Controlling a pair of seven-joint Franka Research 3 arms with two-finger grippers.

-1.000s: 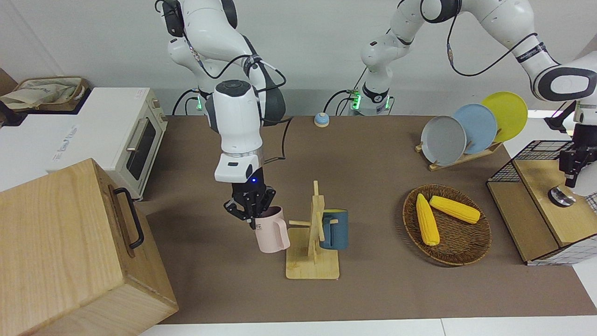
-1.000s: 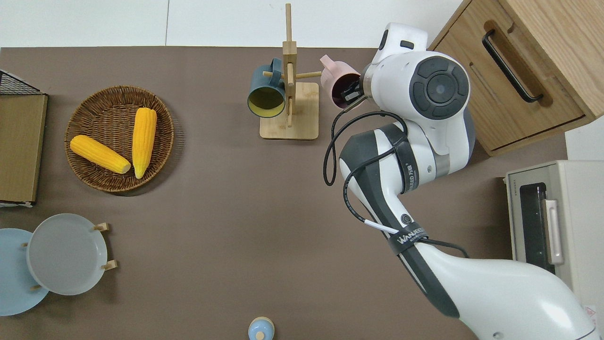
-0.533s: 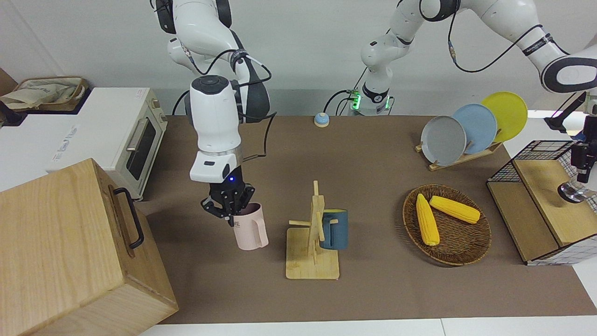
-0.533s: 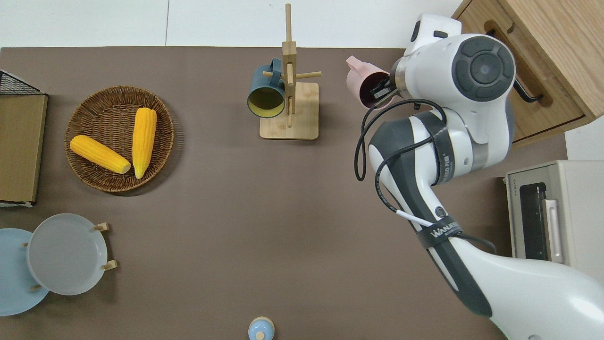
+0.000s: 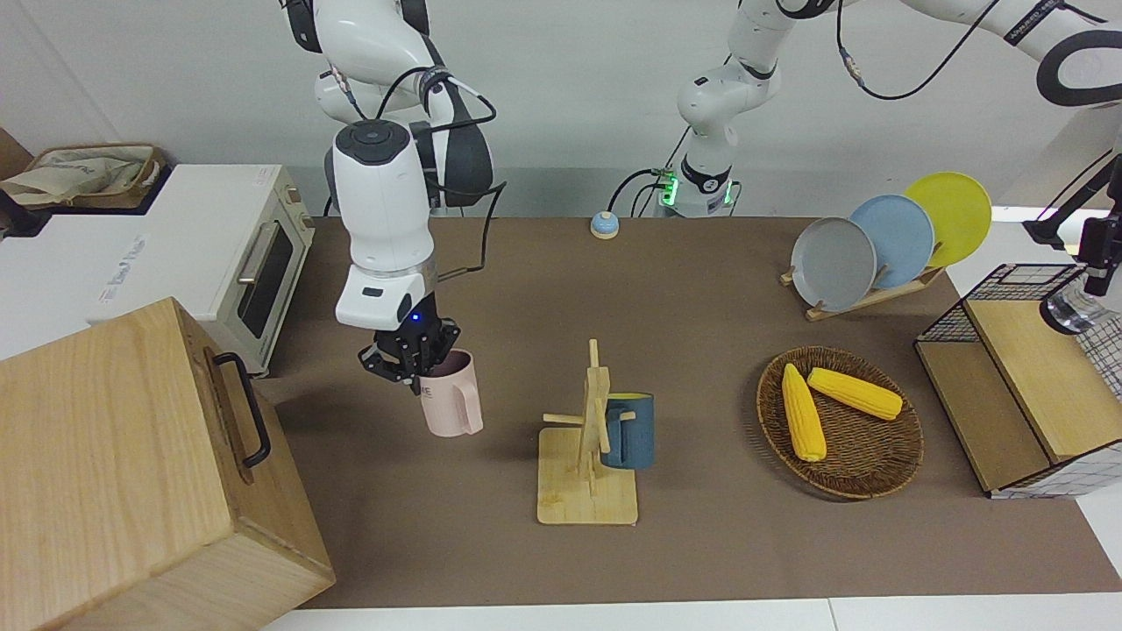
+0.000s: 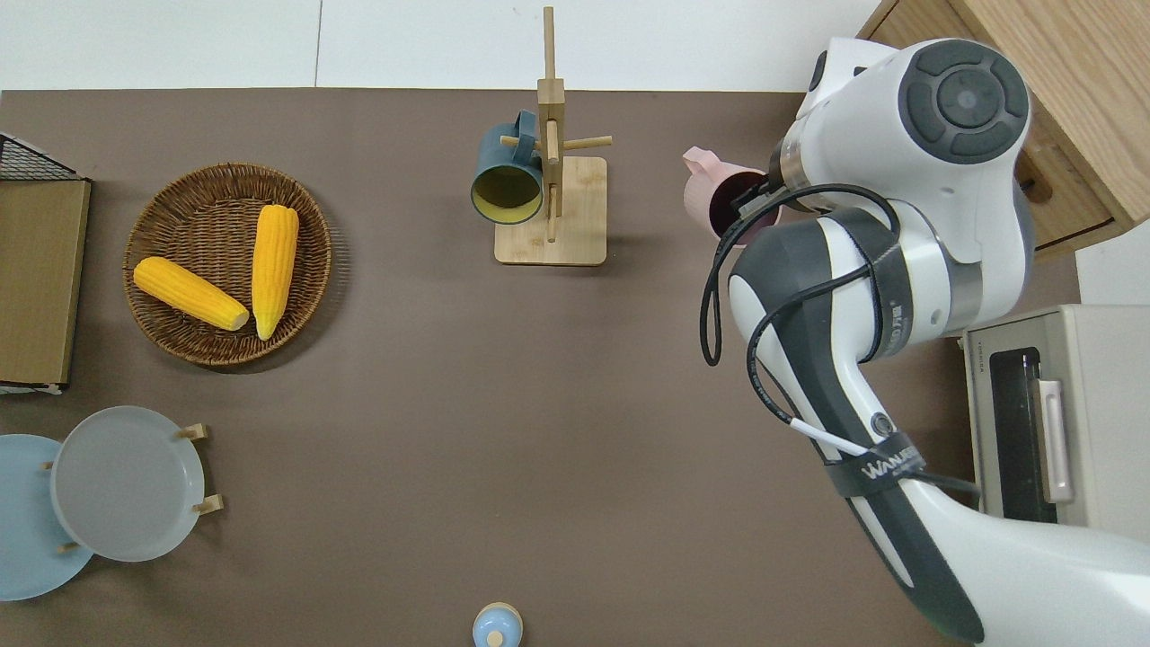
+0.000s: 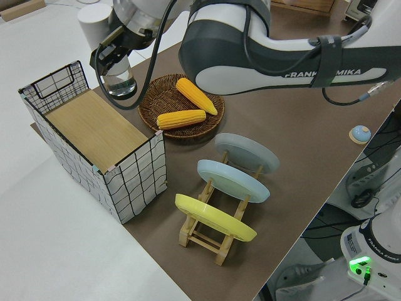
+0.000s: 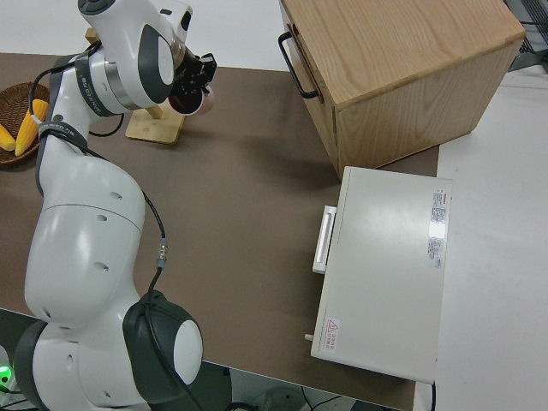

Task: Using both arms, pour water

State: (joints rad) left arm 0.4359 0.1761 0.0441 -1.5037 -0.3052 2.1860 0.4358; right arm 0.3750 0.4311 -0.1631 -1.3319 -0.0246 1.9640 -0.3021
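Observation:
My right gripper (image 5: 410, 364) is shut on the rim of a pink mug (image 5: 451, 396), holding it upright in the air. In the overhead view the pink mug (image 6: 703, 184) hangs over bare table between the wooden mug rack (image 6: 575, 235) and the wooden cabinet (image 6: 1069, 108). A dark blue mug (image 5: 631, 431) hangs on the rack (image 5: 585, 495). My left gripper (image 7: 111, 55) is shut on a white canister with a clear end (image 7: 119, 83) and holds it above the wooden-topped wire box (image 7: 88, 128). The same canister (image 5: 1063, 314) shows in the front view, at the left arm's end of the table.
A wicker basket (image 5: 863, 478) with two corn cobs (image 5: 802, 412) lies beside the wire box. A plate rack (image 5: 868, 298) holds three plates. A toaster oven (image 5: 219, 254) stands at the right arm's end. A small blue bell (image 5: 604, 225) sits near the robots.
My right gripper has carried the pink mug away from the rack, toward the right arm's end of the table, and a little higher. My left gripper has lifted the canister off the box top.

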